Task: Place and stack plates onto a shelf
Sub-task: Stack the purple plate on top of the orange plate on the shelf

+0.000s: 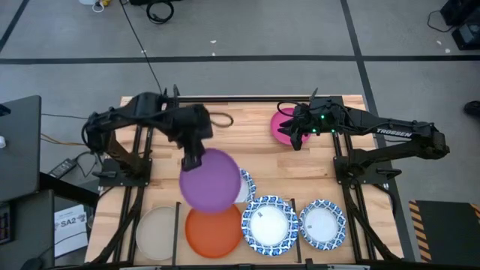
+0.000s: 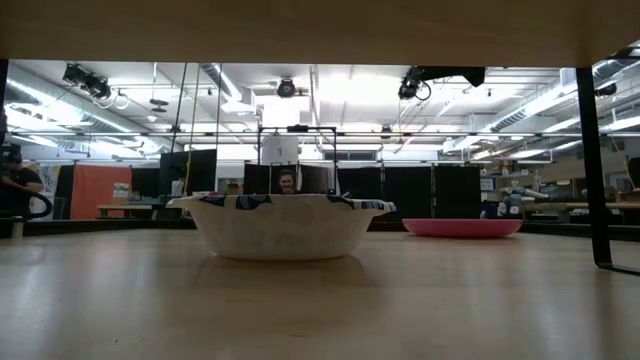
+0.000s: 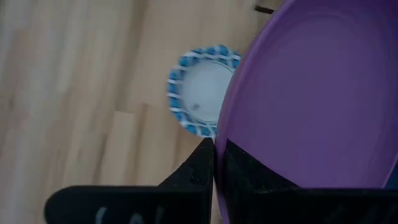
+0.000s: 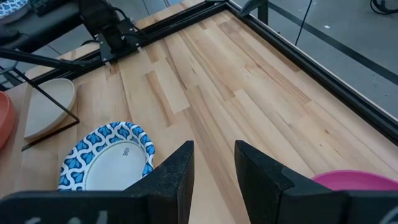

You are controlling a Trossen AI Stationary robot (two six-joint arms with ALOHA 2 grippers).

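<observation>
Left gripper: the left gripper (image 1: 193,160) is clamped on the rim of the purple plate (image 1: 211,180), fingers drawn in tight on the edge, as the left wrist view confirms (image 3: 214,168).
Purple plate: held above the table, over the middle of the shelf (image 1: 255,161); in the high view it overlaps the orange plate (image 1: 214,231) and partly covers a blue-rimmed plate (image 1: 246,186) beside it.
Right gripper: the right gripper (image 1: 298,135) hangs at the far right of the shelf, just beside the magenta plate (image 1: 280,124); its fingers (image 4: 175,168) stand partly apart with nothing between them.
Magenta plate: lying flat on the wood at the far side, also visible in the low view (image 2: 462,228).
Near row, left to right: pale beige plate (image 1: 157,232), orange plate, a blue-rimmed plate (image 1: 268,223), another blue-rimmed plate (image 1: 322,223); the middle two share one bay between the black bars (image 1: 294,217).
Low view foreground: a blue-rimmed plate (image 2: 285,226) rests on the wood, seen side-on.
Background: a person (image 2: 287,182) shows in the room behind that plate.
</observation>
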